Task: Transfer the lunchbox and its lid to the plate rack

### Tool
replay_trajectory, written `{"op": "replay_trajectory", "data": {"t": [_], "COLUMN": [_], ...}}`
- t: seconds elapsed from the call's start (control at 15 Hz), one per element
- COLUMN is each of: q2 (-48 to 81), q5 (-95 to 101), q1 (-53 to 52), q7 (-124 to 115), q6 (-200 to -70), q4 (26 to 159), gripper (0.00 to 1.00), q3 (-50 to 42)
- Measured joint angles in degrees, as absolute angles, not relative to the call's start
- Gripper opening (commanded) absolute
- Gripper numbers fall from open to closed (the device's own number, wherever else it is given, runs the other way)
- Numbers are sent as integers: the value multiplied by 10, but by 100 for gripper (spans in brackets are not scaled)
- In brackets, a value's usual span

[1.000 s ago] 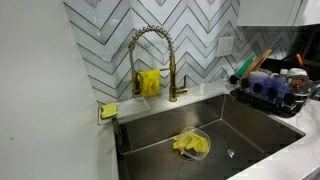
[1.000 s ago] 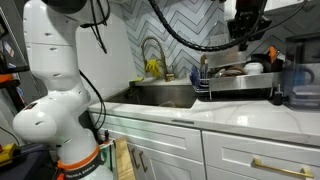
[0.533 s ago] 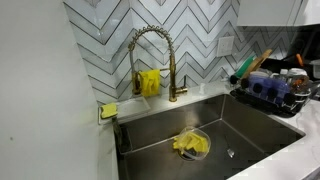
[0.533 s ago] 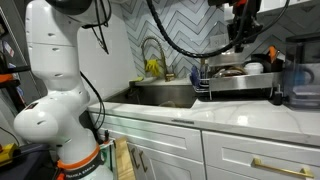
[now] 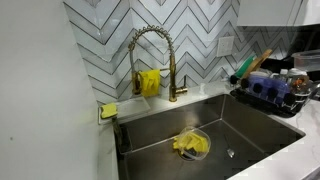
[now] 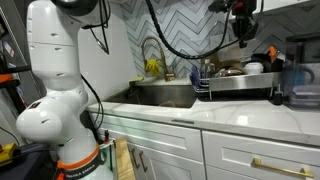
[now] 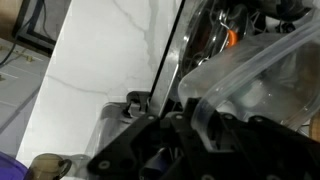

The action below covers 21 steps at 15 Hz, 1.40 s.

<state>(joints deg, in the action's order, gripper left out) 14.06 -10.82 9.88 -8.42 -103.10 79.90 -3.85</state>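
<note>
**A:** Herringbone tile, steel sink, and the gripper hangs high above the plate rack, likely lining up a drop.

**B:** Claw?

**A:** Apart or clamped, I can't tell. Translucent plastic crowds the wrist view beside the fingers: lunchbox or lid, unclear.

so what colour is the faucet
Brass gold; the faucet shows best in an exterior view.

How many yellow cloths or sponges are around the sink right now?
3. A yellow cloth hangs on the faucet, a sponge sits at the corner of the sink, and a crumpled cloth lies inside it. Others may be hidden.
</note>
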Motion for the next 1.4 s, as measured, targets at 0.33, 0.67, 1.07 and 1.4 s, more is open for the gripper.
{"op": "replay_trajectory", "data": {"t": [0.33,0.67,1.07,1.4], "q2": [145,149,153,154], "q5": [-108,-104,-97,-95], "q1": [74,46,25,17], "q7": [-124,-170,-214,-224], "q6": [-1057,-1125,-1173,-1185], "q4": [816,841,864,876], "gripper": [2,2,2,2], "q3": [-33,-33,-33,-33]}}
